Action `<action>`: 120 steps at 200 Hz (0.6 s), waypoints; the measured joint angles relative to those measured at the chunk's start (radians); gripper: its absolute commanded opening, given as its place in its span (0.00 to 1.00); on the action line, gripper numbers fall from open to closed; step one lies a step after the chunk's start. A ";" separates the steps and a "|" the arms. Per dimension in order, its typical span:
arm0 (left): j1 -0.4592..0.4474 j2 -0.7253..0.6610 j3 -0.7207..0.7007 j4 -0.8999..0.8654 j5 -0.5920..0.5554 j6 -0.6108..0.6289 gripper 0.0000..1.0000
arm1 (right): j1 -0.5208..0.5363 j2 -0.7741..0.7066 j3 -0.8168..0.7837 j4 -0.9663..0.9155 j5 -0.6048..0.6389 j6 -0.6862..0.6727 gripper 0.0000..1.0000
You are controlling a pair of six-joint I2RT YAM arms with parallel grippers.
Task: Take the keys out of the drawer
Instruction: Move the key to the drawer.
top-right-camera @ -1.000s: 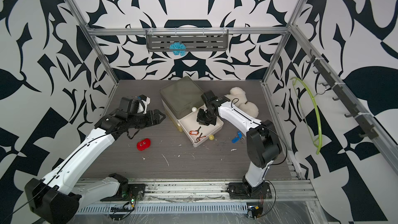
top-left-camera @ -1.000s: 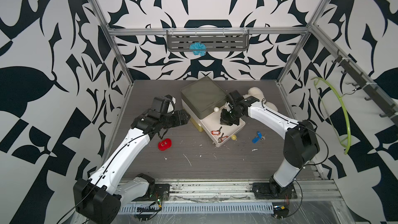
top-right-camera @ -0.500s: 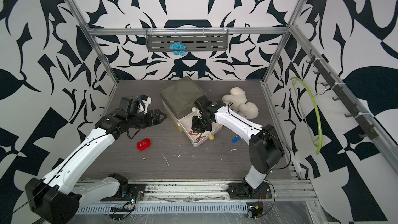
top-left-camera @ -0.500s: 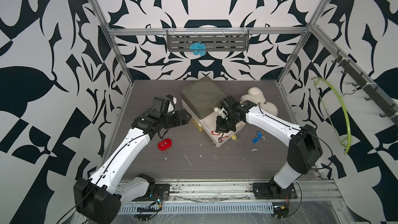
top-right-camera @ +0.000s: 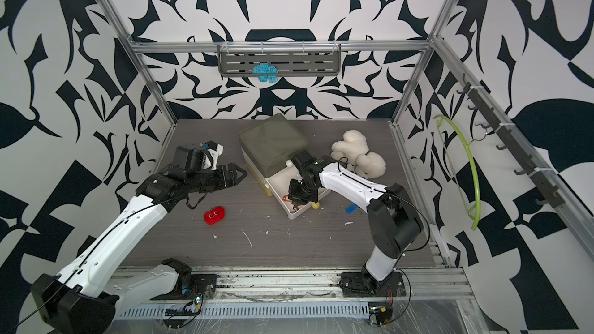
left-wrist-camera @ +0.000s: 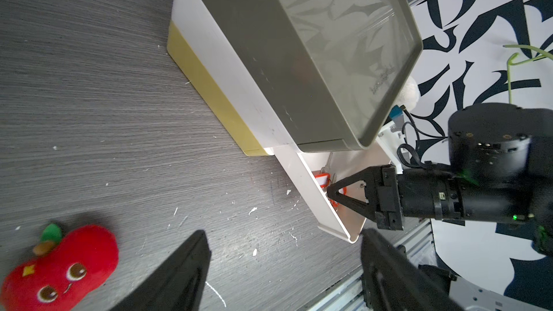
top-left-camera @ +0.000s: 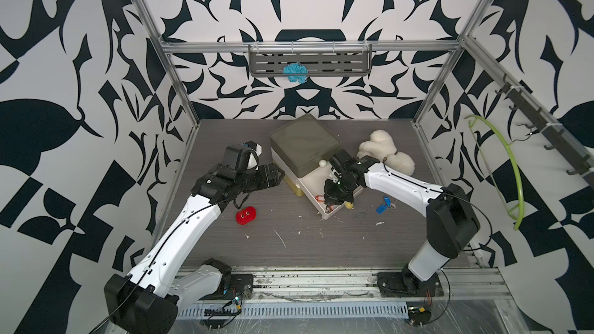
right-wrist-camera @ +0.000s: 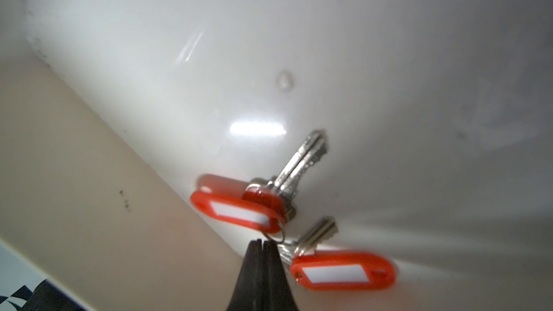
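The white drawer [top-left-camera: 328, 215] [top-right-camera: 298, 214] stands pulled out of a box with an olive-grey lid [top-left-camera: 303, 142]. Two keys with red tags [right-wrist-camera: 239, 212] [right-wrist-camera: 341, 272] lie inside it against its side wall, also showing in both top views [top-left-camera: 319, 199] [top-right-camera: 286, 199]. My right gripper [right-wrist-camera: 259, 243] [top-left-camera: 330, 203] reaches down into the drawer. It is shut, its tips beside a key ring, with nothing showing between them. Another key with a blue tag [top-left-camera: 383, 205] lies on the table right of the drawer. My left gripper [top-left-camera: 281, 173] [left-wrist-camera: 284, 234] hovers open left of the box.
A red plush toy [top-left-camera: 246, 215] lies on the table in front of my left arm. A white plush [top-left-camera: 382, 152] sits behind my right arm. A small yellow ball [top-left-camera: 348, 205] rests by the drawer's front corner. A green hanger [top-left-camera: 511, 168] hangs on the right wall.
My right gripper has swung from the drawer's right edge down into the drawer, ending at the red-tagged keys. The left arm has moved only slightly.
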 measured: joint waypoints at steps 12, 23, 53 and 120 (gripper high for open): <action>0.000 0.000 0.000 0.000 0.000 0.001 0.84 | 0.000 0.002 -0.007 0.010 0.004 0.008 0.00; 0.000 0.000 0.000 -0.001 0.000 0.003 0.84 | 0.000 0.003 -0.008 0.019 0.009 0.018 0.00; 0.000 0.000 0.000 -0.010 0.000 0.008 0.84 | 0.000 0.006 -0.008 0.045 0.031 0.036 0.00; 0.001 0.000 0.000 -0.029 0.000 0.012 0.84 | -0.076 0.018 0.019 0.064 0.090 0.044 0.00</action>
